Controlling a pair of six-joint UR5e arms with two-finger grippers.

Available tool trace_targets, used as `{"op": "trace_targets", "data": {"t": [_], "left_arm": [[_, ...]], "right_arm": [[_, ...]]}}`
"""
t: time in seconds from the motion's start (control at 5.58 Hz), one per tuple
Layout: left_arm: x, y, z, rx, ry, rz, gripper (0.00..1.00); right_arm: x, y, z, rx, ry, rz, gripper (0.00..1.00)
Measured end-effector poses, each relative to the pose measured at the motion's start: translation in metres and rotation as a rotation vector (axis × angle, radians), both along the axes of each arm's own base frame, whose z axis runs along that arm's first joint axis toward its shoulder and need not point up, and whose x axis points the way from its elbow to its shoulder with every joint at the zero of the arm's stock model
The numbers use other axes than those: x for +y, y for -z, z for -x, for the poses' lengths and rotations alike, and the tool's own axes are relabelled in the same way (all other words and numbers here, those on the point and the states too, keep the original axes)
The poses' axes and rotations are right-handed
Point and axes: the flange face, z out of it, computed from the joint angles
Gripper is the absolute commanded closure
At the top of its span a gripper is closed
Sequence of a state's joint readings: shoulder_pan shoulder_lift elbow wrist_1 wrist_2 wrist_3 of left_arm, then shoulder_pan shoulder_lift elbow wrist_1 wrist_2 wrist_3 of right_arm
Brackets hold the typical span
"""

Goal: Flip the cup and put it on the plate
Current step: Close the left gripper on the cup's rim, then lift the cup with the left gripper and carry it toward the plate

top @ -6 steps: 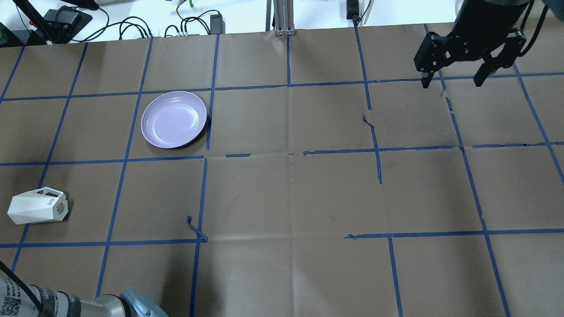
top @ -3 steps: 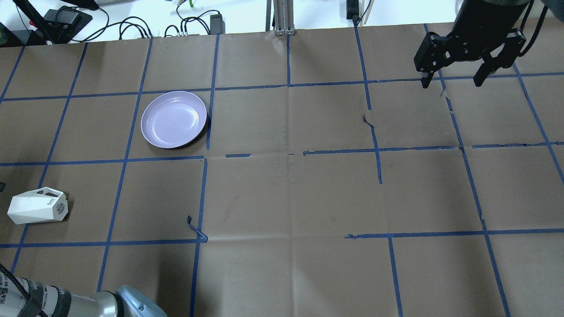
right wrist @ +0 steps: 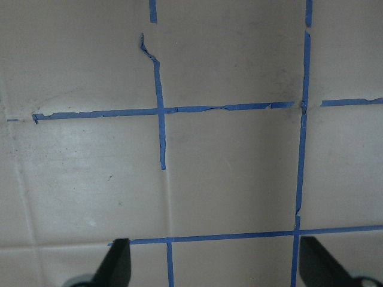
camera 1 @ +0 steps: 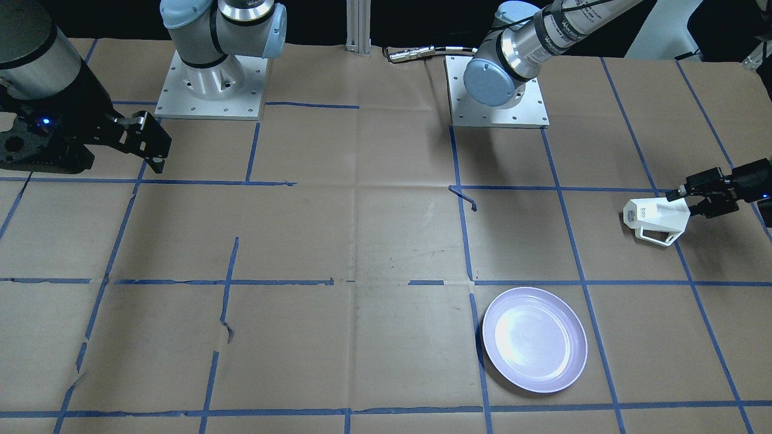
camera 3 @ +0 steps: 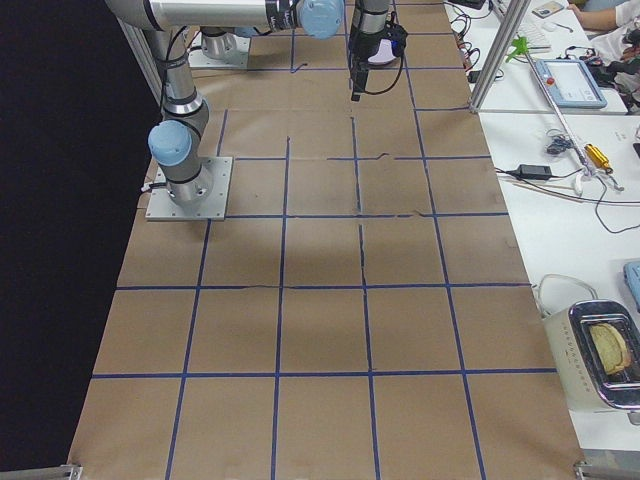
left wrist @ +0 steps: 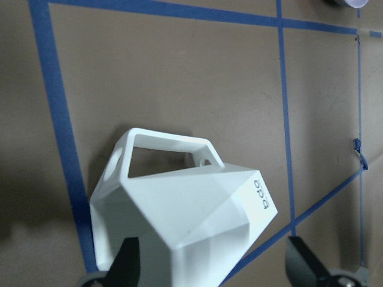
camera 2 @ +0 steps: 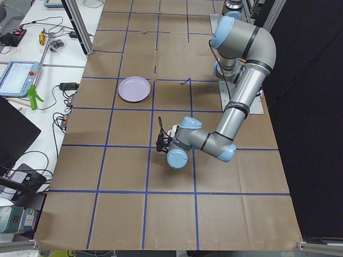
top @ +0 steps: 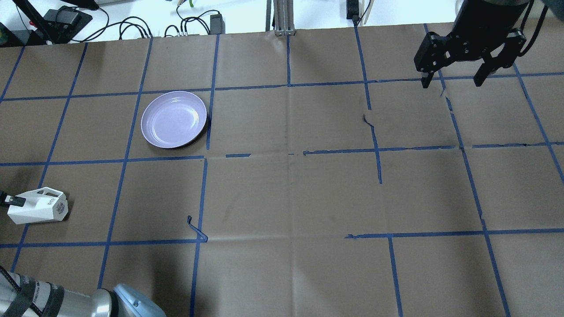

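Cup [camera 1: 654,216] on its side, left gripper [left wrist: 210,254] tilted, open astride it, right gripper [top: 450,82] open, far off

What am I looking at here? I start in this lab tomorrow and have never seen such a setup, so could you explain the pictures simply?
These are two robot arms bolted to a table covered in brown paper with a blue tape grid. Each arm ends in a two-finger gripper. Six cameras show the same moment: one over the robot's shoulders, one facing it, one at each end of the table, and one on each wrist. On the table are a white cup, lying on its side, and an empty lavender plate, set well apart from it. The left gripper is open and low, with the cup's wide end between its fingers. Nothing is gripped yet. The right gripper hangs open over bare paper, far from both, and holds nothing.
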State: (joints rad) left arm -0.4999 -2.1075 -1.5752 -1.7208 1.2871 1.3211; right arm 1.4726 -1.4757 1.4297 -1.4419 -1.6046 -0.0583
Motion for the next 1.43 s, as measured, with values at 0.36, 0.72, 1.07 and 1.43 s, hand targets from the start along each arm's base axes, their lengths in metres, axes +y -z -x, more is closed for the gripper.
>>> {"op": "trace_targets", "data": {"t": [0.36,0.72,1.07,1.43], "left_arm": [[-0.002,-0.006,0.004,0.008,0.020,0.023,1.00],[-0.007,-0.029,0.014,0.018,0.008,0.043,1.00],[-0.021,-0.073,0.037,-0.027,-0.003,0.039,1.00],[-0.052,-0.129,0.091,-0.122,0.033,0.044,1.00]], "right_arm": [[0.000,0.000,0.000,0.000,0.000,0.000,0.00],[0.000,0.000,0.000,0.000,0.000,0.000,0.00],[0.000,0.000,0.000,0.000,0.000,0.000,0.00],[0.000,0.000,0.000,0.000,0.000,0.000,0.00]]}}
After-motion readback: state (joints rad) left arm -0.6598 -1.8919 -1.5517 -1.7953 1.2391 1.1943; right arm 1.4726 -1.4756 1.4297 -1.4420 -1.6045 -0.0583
